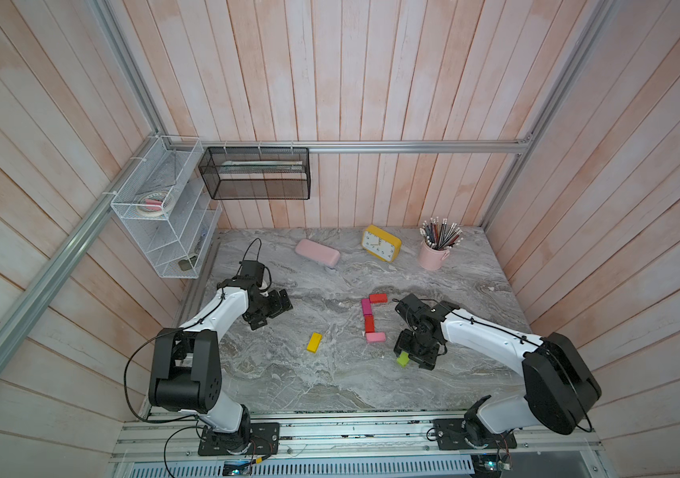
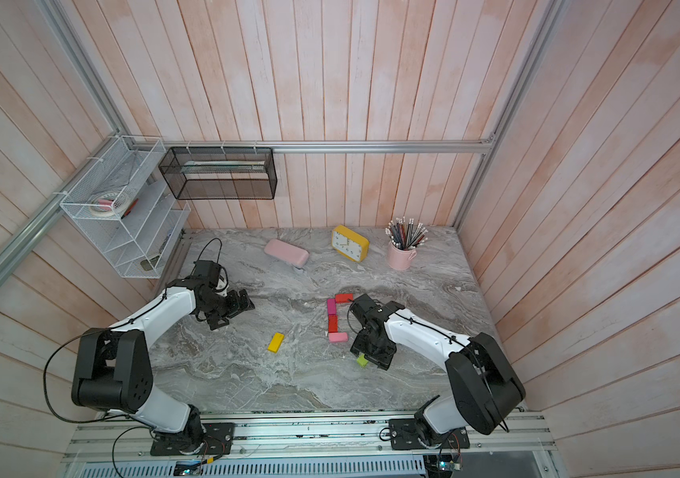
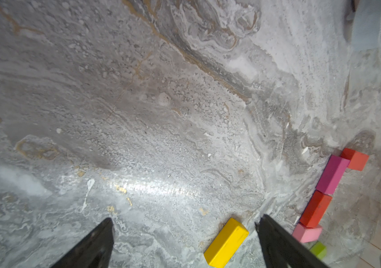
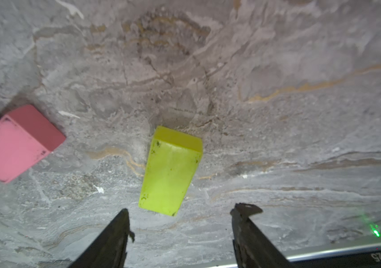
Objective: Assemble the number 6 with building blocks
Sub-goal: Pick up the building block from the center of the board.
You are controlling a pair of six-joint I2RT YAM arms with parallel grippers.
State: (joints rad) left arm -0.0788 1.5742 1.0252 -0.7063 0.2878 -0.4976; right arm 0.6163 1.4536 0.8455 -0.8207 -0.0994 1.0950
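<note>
Right wrist view, item: green block (image 4: 171, 171), flat on the tabletop (image 4: 277, 116), near the pink block (image 4: 15, 143). We note our right hand (image 4: 185, 208) released, holding nothing, spread open just short of it. Long axis runs straight away from the hand. Our left hand (image 3: 185, 218), also released, lies well apart; right arm nearer.
</note>
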